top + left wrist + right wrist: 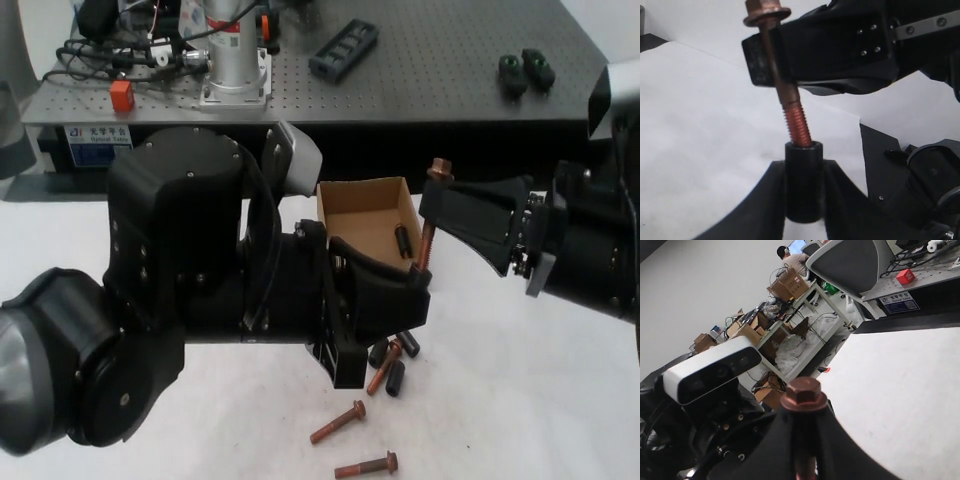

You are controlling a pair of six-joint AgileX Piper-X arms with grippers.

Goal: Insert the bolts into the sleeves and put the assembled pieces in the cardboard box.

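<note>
While the sleeve is clamped in the left claw, the bolt is gripped by the right claw, threaded tip at the sleeve's mouth.

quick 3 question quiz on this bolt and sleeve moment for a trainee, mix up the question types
1. True or false: the bolt in the right gripper is already seated up to its head in the sleeve.
2. Which gripper holds the sleeve? A) the left gripper B) the right gripper C) neither, it stands on the table
3. Fill in: in the high view, the loose bolts lying on the table number ___.

Key: 1 false, only the threaded tip is at the sleeve's mouth; 2 A; 3 three.
</note>
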